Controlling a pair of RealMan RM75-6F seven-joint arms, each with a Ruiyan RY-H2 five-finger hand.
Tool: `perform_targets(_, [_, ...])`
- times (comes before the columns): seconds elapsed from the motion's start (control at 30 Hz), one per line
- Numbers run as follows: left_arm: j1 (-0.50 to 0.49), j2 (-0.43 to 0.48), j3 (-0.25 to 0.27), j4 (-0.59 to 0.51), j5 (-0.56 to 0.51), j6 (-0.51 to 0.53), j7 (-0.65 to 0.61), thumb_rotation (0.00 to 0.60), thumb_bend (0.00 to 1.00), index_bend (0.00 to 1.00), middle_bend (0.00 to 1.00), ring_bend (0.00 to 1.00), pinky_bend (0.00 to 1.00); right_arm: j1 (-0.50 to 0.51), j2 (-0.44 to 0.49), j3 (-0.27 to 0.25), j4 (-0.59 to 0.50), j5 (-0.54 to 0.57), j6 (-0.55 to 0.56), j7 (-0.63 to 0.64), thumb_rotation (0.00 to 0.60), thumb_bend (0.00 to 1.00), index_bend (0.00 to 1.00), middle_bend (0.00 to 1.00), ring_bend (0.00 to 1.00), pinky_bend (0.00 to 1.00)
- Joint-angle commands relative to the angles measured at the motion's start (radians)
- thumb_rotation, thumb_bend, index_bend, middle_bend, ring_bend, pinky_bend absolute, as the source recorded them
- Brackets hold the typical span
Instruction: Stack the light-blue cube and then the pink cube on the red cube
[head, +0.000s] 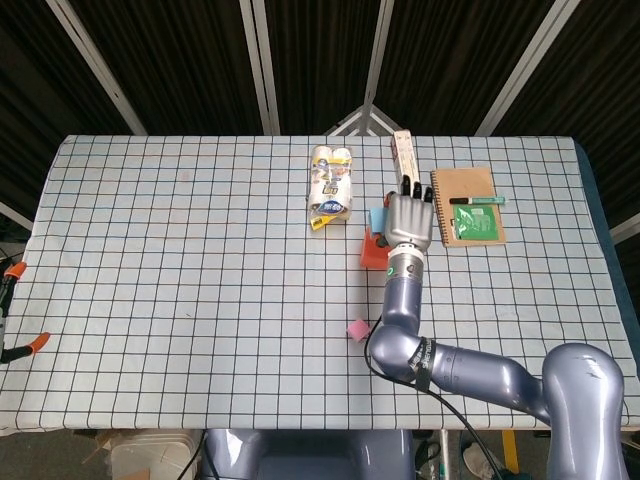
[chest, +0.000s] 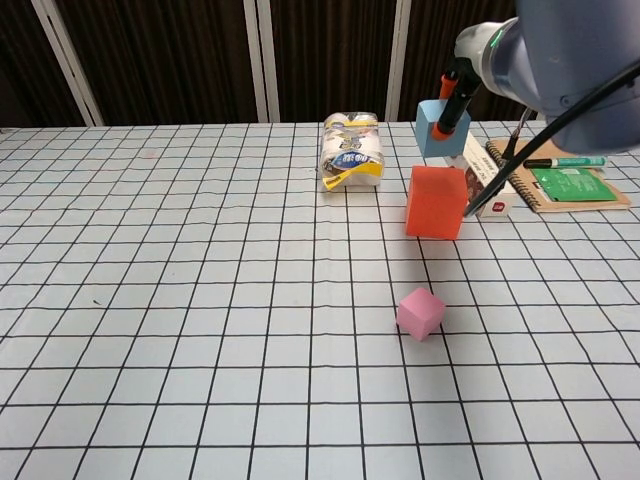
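Note:
The red cube (chest: 436, 202) stands right of the table's middle; in the head view my right hand (head: 408, 220) hides part of the red cube (head: 370, 255). That hand grips the light-blue cube (chest: 436, 128), its orange-tipped fingers (chest: 447, 104) on the cube's right side. The light-blue cube (head: 377, 218) hangs just above the red cube's top, a thin gap showing between them in the chest view. The pink cube (chest: 420, 313) lies alone on the cloth in front of the red cube, also seen in the head view as the pink cube (head: 357, 329). My left hand appears only in the head view.
A yellow-and-white wrapped pack (chest: 352, 162) lies behind and left of the red cube. A long narrow box (chest: 482, 185) lies close on its right, with a notebook (chest: 570, 190) carrying a green card and a pen beyond it. My left hand's orange-tipped fingers sit past the table's left edge.

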Motion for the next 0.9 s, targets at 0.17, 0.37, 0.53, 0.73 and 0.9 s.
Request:
perform_targets(0.17, [-0.002,0.003,-0.001,0.002,-0.005,-0.005,-0.009,0.600,0.16,0.04,0.00,0.00,0.00,0.014,-0.019,0.024,0.003,0.064,0.037,-0.047,0.600,0.84,0.74,0.00,0.00,0.00])
perform_targets(0.37, [-0.005,0.010,0.000,0.006,-0.004,-0.014,-0.028,0.600,0.16,0.04,0.00,0.00,0.00,0.034,-0.040,0.049,0.007,0.101,0.090,-0.079,0.600,0.84,0.74,0.00,0.00,0.00])
perform_targets(0.53, [-0.002,0.016,0.005,0.009,0.006,-0.011,-0.045,0.600,0.16,0.04,0.00,0.00,0.00,0.040,-0.060,0.071,0.038,0.119,0.103,-0.079,0.600,0.84,0.74,0.00,0.00,0.00])
perform_targets(0.73, [0.000,0.020,0.006,0.012,0.010,-0.007,-0.060,0.600,0.16,0.04,0.00,0.00,0.00,0.042,-0.087,0.090,0.077,0.117,0.092,-0.063,0.600,0.84,0.74,0.00,0.00,0.00])
perform_targets(0.9, [-0.002,0.020,0.007,0.013,0.008,-0.011,-0.062,0.600,0.16,0.04,0.00,0.00,0.00,0.048,-0.106,0.097,0.092,0.105,0.087,-0.059,0.600,0.84,0.74,0.00,0.00,0.00])
